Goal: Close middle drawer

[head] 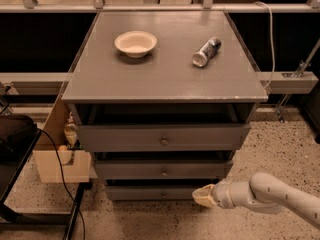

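Observation:
The grey cabinet has three drawers. The middle drawer is the second front down, with a small round knob at its centre. It stands out a little from the cabinet body, less far than the top drawer above it. My gripper has a cream tip on a white arm that comes in from the lower right. It is low, in front of the right part of the bottom drawer, just below the middle drawer's front and right of its knob. It holds nothing that I can see.
A cream bowl and a can lying on its side rest on the cabinet top. A cardboard box stands at the cabinet's left with a black cable and a dark frame beside it. The floor is speckled.

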You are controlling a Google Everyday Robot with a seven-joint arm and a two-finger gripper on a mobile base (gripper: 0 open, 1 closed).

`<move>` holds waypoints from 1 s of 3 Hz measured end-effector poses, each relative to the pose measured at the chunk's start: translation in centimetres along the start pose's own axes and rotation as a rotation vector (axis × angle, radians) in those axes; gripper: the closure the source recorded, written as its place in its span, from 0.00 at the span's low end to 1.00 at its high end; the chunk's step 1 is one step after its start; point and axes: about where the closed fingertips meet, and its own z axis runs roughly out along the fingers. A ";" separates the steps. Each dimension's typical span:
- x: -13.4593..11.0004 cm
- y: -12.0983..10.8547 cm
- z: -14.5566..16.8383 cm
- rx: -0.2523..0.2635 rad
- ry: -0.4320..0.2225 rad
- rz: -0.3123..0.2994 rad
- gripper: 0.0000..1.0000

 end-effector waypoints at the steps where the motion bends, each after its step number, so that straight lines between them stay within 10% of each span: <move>1: 0.0 0.0 0.0 0.000 0.000 0.000 0.22; 2: 0.0 0.0 0.0 0.000 0.000 0.000 0.00; 3: 0.0 0.0 0.0 0.000 0.000 0.000 0.00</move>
